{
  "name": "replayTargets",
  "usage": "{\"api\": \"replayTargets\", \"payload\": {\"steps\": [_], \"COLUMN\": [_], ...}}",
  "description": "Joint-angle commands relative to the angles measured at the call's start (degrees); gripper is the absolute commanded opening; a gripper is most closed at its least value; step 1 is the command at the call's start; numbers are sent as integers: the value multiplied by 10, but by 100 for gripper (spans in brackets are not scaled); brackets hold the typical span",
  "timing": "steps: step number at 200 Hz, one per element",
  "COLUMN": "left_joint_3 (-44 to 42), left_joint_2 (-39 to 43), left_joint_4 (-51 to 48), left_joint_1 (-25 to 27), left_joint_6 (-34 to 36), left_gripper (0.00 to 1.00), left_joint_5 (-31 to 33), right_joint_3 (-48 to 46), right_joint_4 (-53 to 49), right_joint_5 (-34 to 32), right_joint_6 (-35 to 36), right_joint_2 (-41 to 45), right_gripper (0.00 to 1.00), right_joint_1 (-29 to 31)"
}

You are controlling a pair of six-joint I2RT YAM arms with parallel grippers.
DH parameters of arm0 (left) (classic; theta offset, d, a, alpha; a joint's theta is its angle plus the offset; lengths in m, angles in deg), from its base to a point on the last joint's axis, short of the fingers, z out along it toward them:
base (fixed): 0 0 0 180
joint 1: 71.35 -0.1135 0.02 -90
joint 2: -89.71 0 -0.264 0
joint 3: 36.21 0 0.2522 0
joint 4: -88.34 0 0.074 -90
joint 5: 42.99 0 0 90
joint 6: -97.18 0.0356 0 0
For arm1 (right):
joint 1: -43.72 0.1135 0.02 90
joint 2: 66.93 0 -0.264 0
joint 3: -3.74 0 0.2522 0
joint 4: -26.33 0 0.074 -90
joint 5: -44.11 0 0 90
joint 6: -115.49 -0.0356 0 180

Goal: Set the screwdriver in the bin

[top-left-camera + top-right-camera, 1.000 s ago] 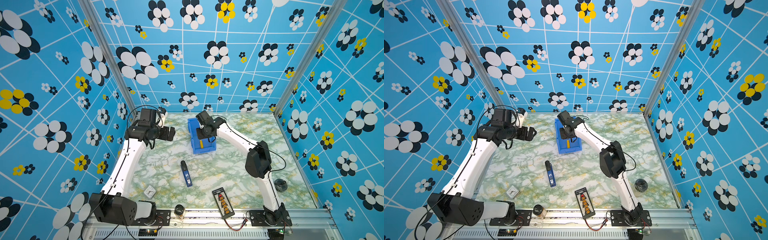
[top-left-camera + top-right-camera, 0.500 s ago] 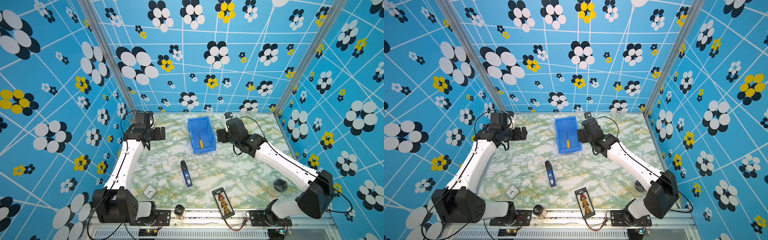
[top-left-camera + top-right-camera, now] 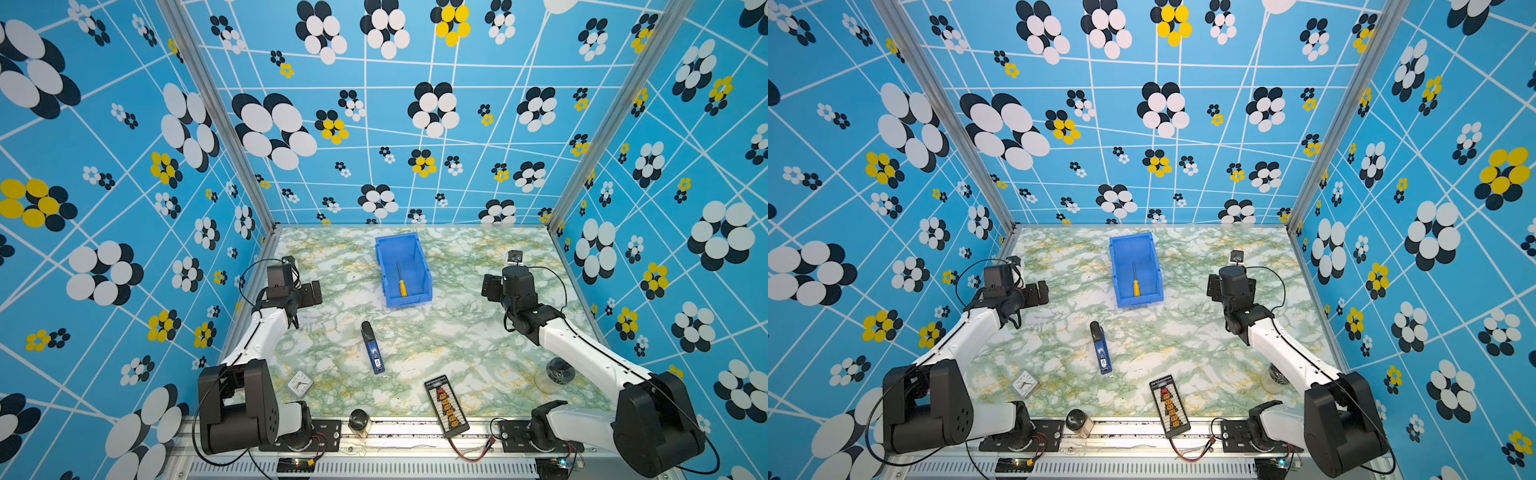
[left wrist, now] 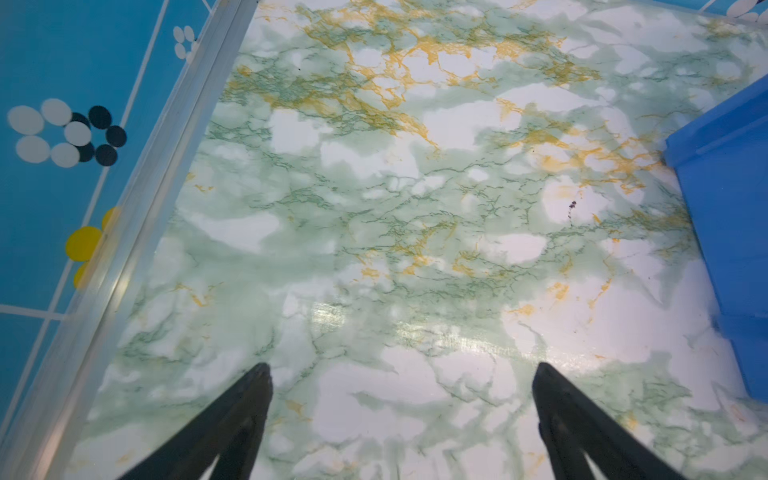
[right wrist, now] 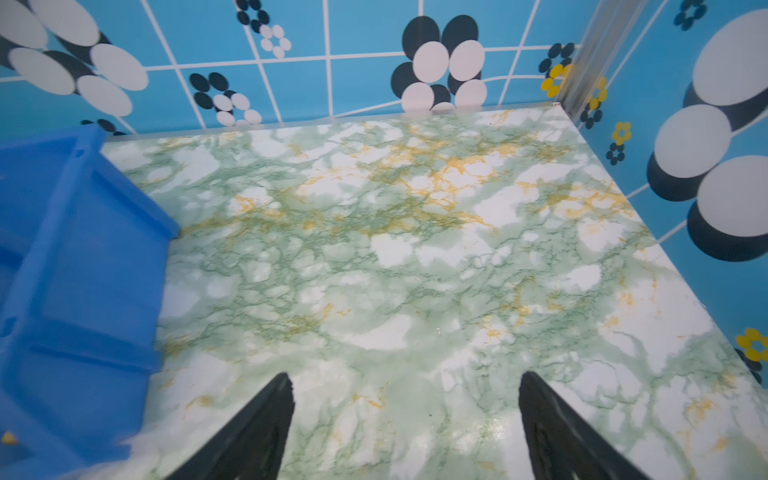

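Tabletop (image 3: 457,332) first: the bin (image 3: 422,270) sits near the middle of its back edge, with its lowered end toward the front edge. Inside, flat on the bin's floor, lies the screwdriver (image 3: 400,277). Its long axis runs along the bin's length, yellow handle toward the front, shaft toward the back. My right gripper (image 5: 405,378) hangs off the bin's right wall and my left gripper (image 4: 401,370) off its left wall. Both are apart from it, the right perhaps slightly nearer. Both pairs of fingers stand wide and hold nothing. I judge the job done; neither gripper needs to reach in.
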Motion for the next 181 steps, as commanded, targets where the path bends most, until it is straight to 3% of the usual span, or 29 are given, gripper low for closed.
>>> {"api": "replayTargets", "payload": {"steps": [1,33,66,110,150,181], "left_joint_3": [-70,-135,-175,-199,-222,-265], "left_joint_2": [32,33,-21,-76,-76,-130], "left_joint_4": [160,305,443,535,576,705], "left_joint_1": [0,3,12,23,46,68], "left_joint_6": [-5,-26,-31,-30,-5,12], "left_gripper": [99,99,99,99,99,99], "left_joint_5": [-40,-44,-26,-24,-16,14], "right_joint_3": [-35,-100,-132,-151,-165,-178], "right_joint_4": [82,179,251,306,372,368], "right_joint_5": [-34,-44,-49,-36,-29,-30], "right_joint_6": [-1,6,50,71,92,127], "right_joint_2": [6,-1,11,-16,-25,-22], "right_gripper": [88,88,88,89,89,89], "right_joint_1": [-30,-45,-49,-74,-83,-84]}}
